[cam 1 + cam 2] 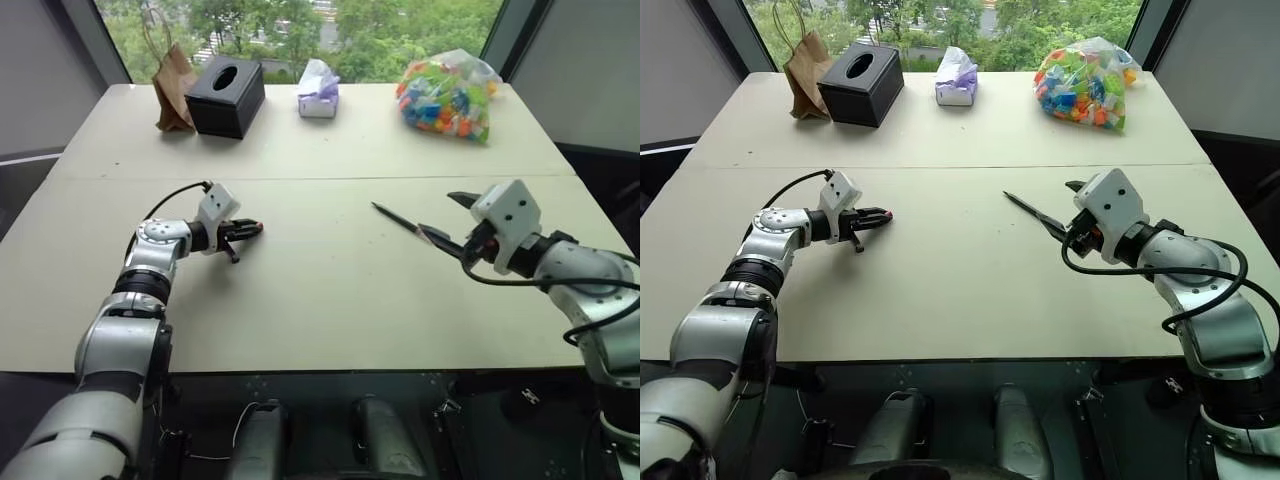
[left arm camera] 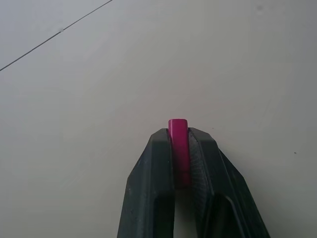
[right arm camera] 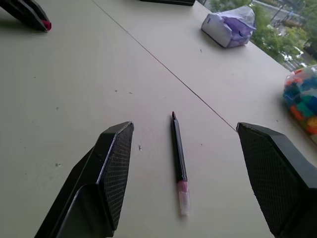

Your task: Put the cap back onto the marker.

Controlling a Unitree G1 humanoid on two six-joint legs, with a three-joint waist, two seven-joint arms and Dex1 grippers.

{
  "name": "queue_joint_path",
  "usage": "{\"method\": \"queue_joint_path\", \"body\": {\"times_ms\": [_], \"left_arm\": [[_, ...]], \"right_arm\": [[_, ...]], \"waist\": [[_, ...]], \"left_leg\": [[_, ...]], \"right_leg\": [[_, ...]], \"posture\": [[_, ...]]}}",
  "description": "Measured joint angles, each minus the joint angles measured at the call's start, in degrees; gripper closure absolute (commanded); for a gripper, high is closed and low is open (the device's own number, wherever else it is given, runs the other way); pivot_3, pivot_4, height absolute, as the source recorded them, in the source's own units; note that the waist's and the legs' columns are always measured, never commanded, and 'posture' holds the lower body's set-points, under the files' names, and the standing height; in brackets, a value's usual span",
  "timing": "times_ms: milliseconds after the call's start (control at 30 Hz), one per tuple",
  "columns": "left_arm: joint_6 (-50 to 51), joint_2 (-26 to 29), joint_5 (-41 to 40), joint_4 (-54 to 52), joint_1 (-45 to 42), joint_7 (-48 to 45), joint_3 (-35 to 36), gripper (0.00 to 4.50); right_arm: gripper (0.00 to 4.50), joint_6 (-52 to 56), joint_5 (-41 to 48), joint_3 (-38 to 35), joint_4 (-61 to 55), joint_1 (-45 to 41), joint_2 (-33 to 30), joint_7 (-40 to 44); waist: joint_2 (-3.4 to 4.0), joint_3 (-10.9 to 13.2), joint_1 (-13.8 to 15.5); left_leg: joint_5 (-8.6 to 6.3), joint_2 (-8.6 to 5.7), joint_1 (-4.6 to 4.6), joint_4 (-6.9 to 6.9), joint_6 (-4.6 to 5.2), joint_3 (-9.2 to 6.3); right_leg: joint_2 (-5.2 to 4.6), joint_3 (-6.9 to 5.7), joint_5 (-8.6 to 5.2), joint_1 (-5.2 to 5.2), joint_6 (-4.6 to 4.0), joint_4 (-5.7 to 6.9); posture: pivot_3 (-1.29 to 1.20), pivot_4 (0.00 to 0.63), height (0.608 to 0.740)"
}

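Over the pale table (image 1: 330, 300) we see our left pincer (image 1: 256, 229) clamped on the cap (image 2: 179, 144), the red-pink tip poking out just past the black fingertips (image 2: 158, 148) and held a little above the bare surface. Across from it, well apart, our right pincer (image 3: 184, 163) stands with its two fingers spread wide, empty. The marker (image 3: 178, 153) lies flat on the table between those spread fingers, touching neither, its pointed tip aimed away from the pincer and toward the seam (image 1: 320, 178) that runs across the tabletop. Between the two pincers the table is bare, with open room on every side of the marker.

Far beyond both pincers, along the back edge by the window, stand a brown paper bag (image 1: 173, 88), a black tissue box (image 1: 226, 95), a small tissue packet (image 1: 318, 92) and a clear bag of coloured pieces (image 1: 447, 96). The near table edge runs just beneath our forearms.
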Motion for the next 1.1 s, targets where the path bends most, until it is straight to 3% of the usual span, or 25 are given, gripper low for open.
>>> {"method": "queue_joint_path", "body": {"times_ms": [200,367,1100], "left_arm": [[12.7,2.3,-5.7,-27.6,9.9,-6.1,-0.4,4.47],[20.6,4.2,-8.4,-41.2,14.5,-6.4,-0.6,4.47],[27.2,7.5,-12.2,-55.9,21.9,0.5,-0.2,4.47]], "right_arm": [[1.07,-7.9,-2.1,4.7,18.3,-7.8,4.2,4.8],[1.07,-13.1,-3.7,6.7,30.8,-13.6,6.6,8.6],[1.07,-24.4,-9.3,7.9,72.2,-31.3,15.3,12.9]], "waist": [[0.04,0.0,-0.3],[0.05,0.0,-0.1],[0.09,0.0,-0.4]], "left_leg": [[0.00,0.03,0.00,-0.03,0.01,0.03],[0.00,0.03,0.00,-0.02,0.00,0.02],[0.00,0.03,0.00,-0.07,0.00,0.05]], "right_leg": [[0.00,0.05,0.00,-0.06,-0.01,0.04],[0.01,0.04,0.00,-0.06,-0.02,0.05],[0.02,0.07,0.03,-0.12,-0.06,0.04]], "posture": [[0.00,0.150,0.740],[0.00,0.150,0.740],[0.00,0.150,0.740]]}}
